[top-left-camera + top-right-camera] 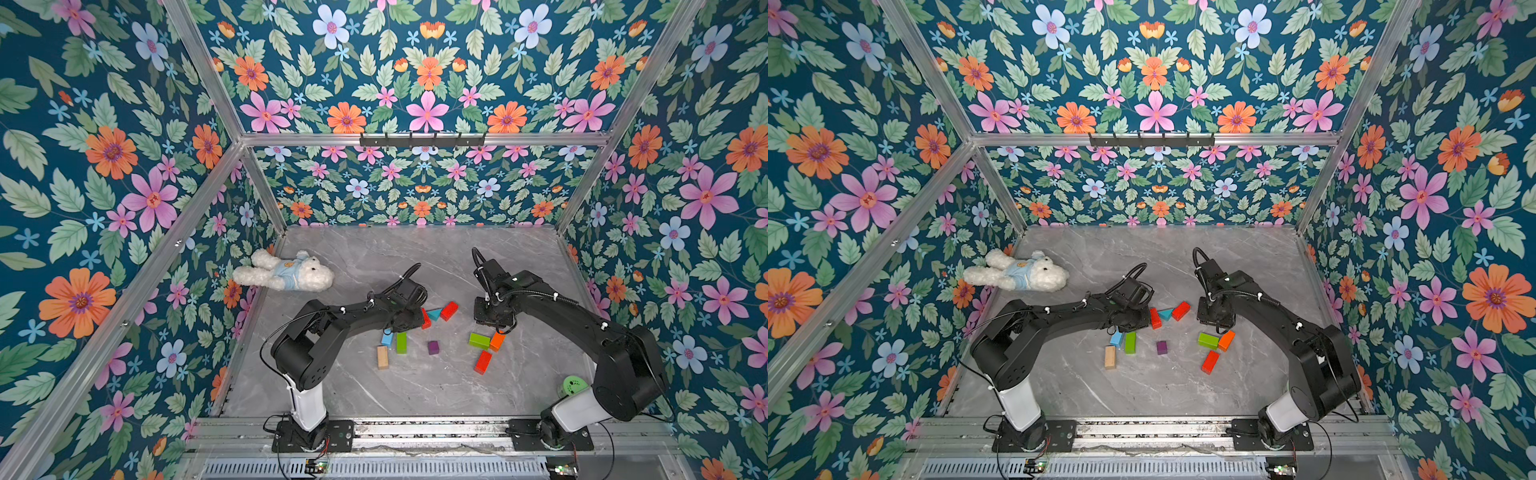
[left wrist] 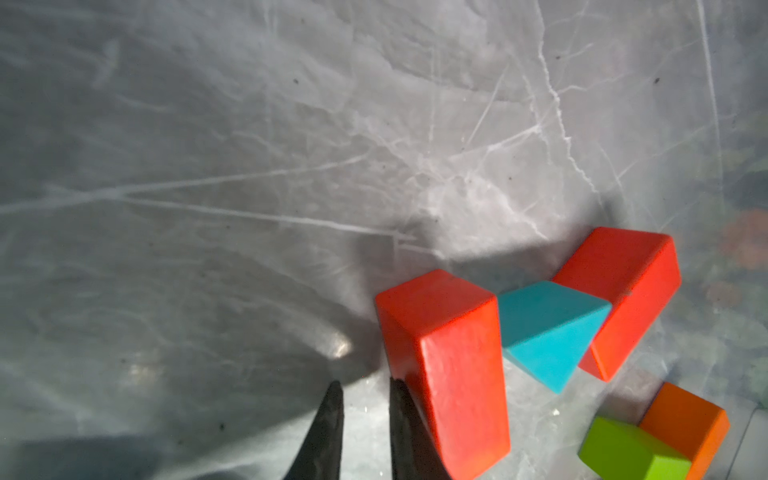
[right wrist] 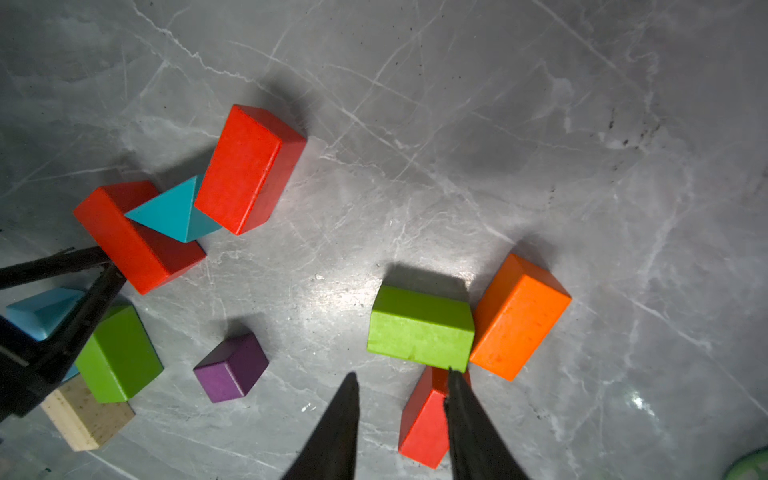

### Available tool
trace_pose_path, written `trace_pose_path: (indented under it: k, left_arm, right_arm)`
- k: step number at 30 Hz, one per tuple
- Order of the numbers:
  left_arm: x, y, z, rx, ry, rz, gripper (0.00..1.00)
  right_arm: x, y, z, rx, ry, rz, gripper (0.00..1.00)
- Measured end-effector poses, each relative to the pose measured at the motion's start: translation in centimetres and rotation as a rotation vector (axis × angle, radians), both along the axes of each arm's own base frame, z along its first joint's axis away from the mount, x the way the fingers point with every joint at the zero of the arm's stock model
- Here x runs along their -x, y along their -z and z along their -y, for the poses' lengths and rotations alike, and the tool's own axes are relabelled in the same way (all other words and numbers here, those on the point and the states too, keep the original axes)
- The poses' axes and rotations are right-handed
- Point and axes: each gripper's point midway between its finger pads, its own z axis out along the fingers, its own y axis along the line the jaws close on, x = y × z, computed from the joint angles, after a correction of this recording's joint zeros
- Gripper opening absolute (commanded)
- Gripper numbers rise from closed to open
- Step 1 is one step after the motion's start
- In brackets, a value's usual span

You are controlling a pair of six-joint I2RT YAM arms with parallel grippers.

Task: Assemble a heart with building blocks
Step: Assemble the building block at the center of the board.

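Left jaws slightly open and empty, tips at the long side of a red bar (image 2: 449, 374); right jaws narrowly parted, empty.
Blocks (image 1: 401, 343) lie loose mid-desk (image 1: 415, 395), heart not yet formed: teal triangle (image 1: 434, 314) between two red bars at 12 o'clock of the purple cube (image 1: 433, 347), green bar (image 1: 479, 340) touching orange bar (image 1: 497, 340) at 3 o'clock.

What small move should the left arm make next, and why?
Probably a short sideways push with the left gripper: its fingers are slightly open, empty, at one long side of the red block, which touches the teal triangle. The push would likely swing it to mirror the other red block.
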Motion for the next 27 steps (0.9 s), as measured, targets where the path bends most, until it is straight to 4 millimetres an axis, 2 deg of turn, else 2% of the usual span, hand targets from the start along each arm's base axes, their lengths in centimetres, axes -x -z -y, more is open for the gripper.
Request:
trace_pose_path:
  k: [5, 8, 12, 19, 27]
  left_arm:
    - [1.4, -1.1, -0.7, 0.012, 0.009, 0.012, 0.38]
    - [2.1, -1.5, -0.3, 0.016, 0.04, 0.018, 0.42]
    - [2.6, -1.0, 1.1, 0.0, 0.12, 0.019, 0.39]
    - [1.6, -0.2, 2.5, -0.036, 0.169, 0.02, 0.33]
    - [0.8, -0.4, 2.8, -0.061, 0.185, 0.046, 0.38]
  right_arm:
    - [0.2, -0.1, 0.1, 0.0, 0.001, 0.002, 0.37]
    - [0.3, -0.1, 0.2, 0.0, 0.0, 0.001, 0.37]
    - [0.5, 0.0, 0.3, 0.004, 0.001, -0.005, 0.37]
    - [0.8, 0.2, 0.5, 0.006, 0.005, -0.009, 0.37]
    - [1.0, 0.1, 0.6, 0.006, 0.005, -0.006, 0.37]
